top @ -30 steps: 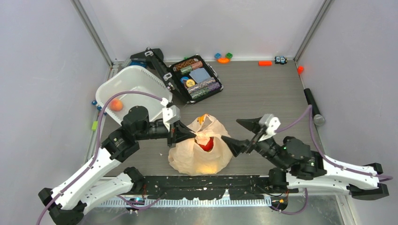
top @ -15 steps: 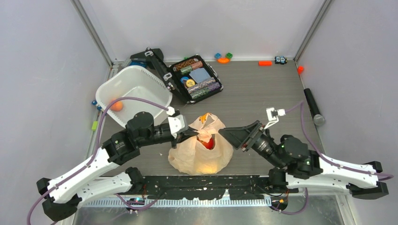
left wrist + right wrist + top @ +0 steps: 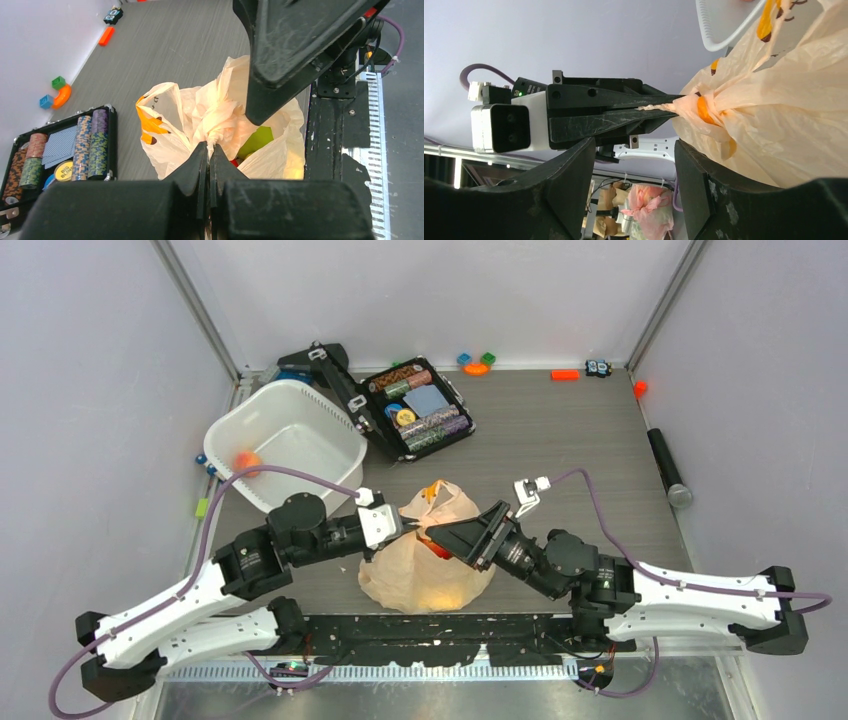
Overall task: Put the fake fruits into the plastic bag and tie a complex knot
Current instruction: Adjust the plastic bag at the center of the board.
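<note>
**Left gripper pinches the bag's twisted neck**

The plastic bag (image 3: 425, 580) sits at the near middle of the table (image 3: 560, 440), between the arms, with a green fruit (image 3: 256, 142) and a red fruit (image 3: 441, 548) inside. The left gripper (image 3: 208, 150) is clamped on its twisted neck (image 3: 664, 106). The right gripper (image 3: 436, 535) hangs just right of that neck, fingers apart, holding nothing; whether they brush the plastic is unclear. A small orange fruit (image 3: 245, 460) lies in the white tub (image 3: 300, 430), far left.

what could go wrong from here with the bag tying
The left gripper pinches only a thin twisted tip of the plastic bag; a tug might slip or tear it. The open right gripper is just right of the left one's fingers, so closing may hit them. A small orange fruit sits in the white tub, likely left out.
</note>
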Robot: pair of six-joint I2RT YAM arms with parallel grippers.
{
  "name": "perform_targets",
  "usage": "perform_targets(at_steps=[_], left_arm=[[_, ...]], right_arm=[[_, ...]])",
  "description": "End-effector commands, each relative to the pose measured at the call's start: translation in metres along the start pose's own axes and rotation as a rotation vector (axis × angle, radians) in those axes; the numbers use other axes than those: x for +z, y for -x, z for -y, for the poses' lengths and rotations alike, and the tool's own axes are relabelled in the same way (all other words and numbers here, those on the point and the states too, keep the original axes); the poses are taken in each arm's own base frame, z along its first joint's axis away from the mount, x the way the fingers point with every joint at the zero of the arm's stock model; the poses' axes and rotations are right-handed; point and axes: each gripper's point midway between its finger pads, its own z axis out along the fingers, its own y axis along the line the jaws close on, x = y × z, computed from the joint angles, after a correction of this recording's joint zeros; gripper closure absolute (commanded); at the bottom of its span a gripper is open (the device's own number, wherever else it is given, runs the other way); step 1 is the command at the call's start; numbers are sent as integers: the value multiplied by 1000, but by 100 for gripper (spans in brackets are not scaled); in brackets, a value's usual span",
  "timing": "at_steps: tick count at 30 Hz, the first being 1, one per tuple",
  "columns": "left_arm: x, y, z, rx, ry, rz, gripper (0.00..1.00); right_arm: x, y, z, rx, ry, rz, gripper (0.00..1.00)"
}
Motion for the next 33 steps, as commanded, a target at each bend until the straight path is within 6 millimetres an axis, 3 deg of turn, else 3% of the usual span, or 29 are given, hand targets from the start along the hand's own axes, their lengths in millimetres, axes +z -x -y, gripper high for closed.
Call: perform_targets(at_steps=[1,10,33], left_arm=[[-2,6,-1,43,19,26,100],[0,6,13,65,-28,30,100],[9,-8,37,185,-49,-28,100]], right_arm=[[3,11,-1,123,6,74,35],[8,11,23,160,-44,120,35],[20,3,57,262,-101,148,44]])
